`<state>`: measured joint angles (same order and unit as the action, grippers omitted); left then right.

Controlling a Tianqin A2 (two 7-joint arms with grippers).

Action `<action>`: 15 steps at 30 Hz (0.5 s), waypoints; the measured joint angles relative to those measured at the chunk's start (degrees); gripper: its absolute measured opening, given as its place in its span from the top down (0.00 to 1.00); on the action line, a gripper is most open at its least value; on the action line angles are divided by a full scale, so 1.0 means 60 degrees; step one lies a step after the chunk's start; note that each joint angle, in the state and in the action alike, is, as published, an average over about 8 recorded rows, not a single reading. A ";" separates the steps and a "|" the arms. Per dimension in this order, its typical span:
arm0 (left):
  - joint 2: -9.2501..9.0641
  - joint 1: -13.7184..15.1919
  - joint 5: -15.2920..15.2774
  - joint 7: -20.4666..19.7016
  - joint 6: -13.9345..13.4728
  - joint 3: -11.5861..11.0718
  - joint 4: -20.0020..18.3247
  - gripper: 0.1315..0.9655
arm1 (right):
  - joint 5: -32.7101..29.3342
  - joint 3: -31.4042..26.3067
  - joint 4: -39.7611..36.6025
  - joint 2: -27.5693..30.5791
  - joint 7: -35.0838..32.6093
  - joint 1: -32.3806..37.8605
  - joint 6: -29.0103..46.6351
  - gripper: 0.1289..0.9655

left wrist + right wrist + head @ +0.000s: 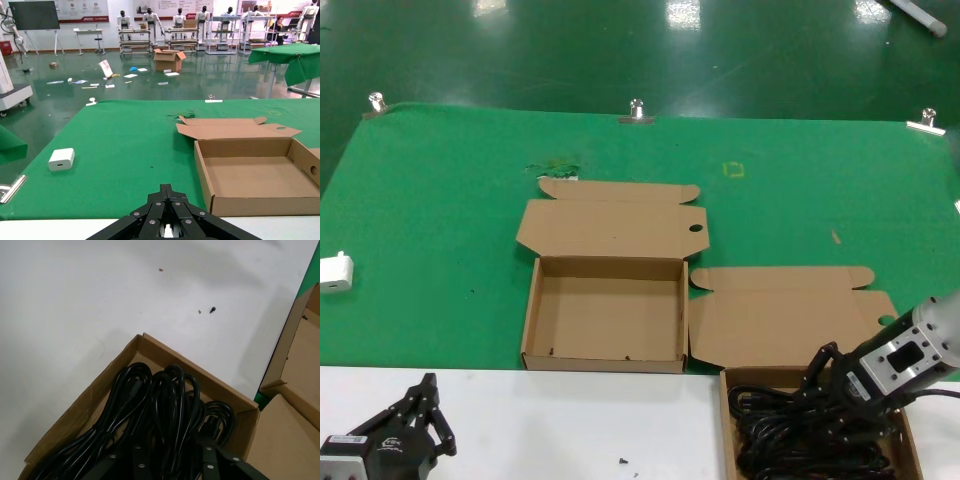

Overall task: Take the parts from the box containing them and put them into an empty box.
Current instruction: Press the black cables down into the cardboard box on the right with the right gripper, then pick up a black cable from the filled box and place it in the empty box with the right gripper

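i see green cloth [440, 210] over the table, a white strip [520, 420] along the lower frame, glossy green floor behind. empty box [605, 320] sits centre. cords [800, 440] fill the full box [728, 400] lower right; my right gripper [830, 405] is down in them, can't tell its grip. left gripper [420, 415] lower left, pinched closed.

Glossy green floor [75, 100], metal racks [135, 37], wall screen [34, 15].

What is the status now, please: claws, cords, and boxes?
Right claw open, down among the cords in the full box. Left claw shut, parked low on the left. Empty box open; nothing blocks it.
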<state>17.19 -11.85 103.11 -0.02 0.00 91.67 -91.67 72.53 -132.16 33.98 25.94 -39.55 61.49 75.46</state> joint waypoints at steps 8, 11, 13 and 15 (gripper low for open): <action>0.0000 0.0000 0.0000 0.0000 0.0000 0.0000 0.0000 0.99 | 0.0041 0.0039 0.0166 0.0039 0.0092 -0.0035 0.0000 0.83; 0.0000 0.0000 0.0000 0.0000 0.0000 0.0000 0.0000 0.99 | 0.0043 0.0041 0.0185 0.0047 0.0102 -0.0037 -0.0001 0.89; 0.0000 0.0000 0.0000 0.0000 0.0000 0.0000 0.0000 0.99 | 0.0044 0.0041 0.0190 0.0049 0.0105 -0.0038 -0.0002 0.90; 0.0000 0.0000 0.0000 0.0000 0.0000 0.0000 0.0000 0.99 | 0.0046 0.0042 0.0205 0.0057 0.0111 -0.0044 -0.0001 0.91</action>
<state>17.19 -11.85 103.11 -0.02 0.00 91.67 -91.67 72.80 -131.91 35.21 26.28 -38.89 61.23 75.45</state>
